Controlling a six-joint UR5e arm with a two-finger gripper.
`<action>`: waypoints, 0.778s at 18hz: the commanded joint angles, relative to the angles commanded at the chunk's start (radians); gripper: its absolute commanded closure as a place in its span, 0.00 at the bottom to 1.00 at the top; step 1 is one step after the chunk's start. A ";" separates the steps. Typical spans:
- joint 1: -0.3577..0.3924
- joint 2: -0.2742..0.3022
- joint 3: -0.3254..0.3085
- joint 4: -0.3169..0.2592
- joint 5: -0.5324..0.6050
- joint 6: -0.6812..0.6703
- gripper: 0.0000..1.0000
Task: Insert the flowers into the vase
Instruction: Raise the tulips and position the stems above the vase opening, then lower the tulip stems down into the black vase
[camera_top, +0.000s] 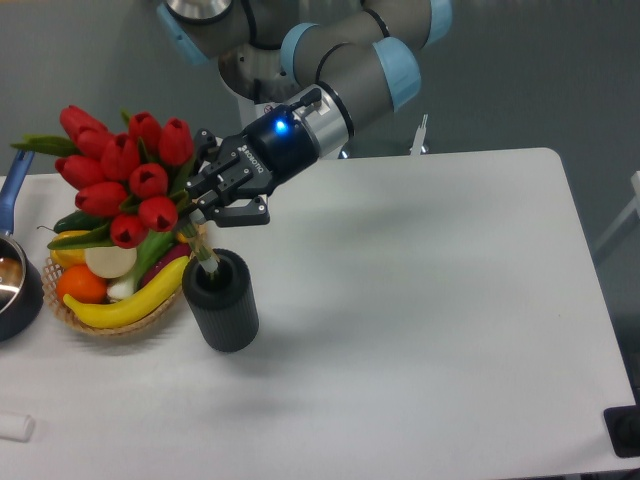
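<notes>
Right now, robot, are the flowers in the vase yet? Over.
End effector shut on flowers. Stem tips inside vase mouth, bunch tilted. Basket close beside.

The flowers (125, 175), a bunch of red tulip heads with green leaves, are tilted toward ten o'clock, with the stem ends set in the mouth of the vase (222, 300). The vase, a dark grey matte cylinder, is stood upright on the white surface, at four o'clock from the tulip heads.
</notes>
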 joint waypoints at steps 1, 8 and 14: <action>-0.002 -0.002 -0.002 0.000 0.000 0.000 0.74; -0.002 -0.054 -0.011 -0.002 0.006 0.029 0.74; 0.002 -0.072 -0.071 -0.002 0.008 0.117 0.74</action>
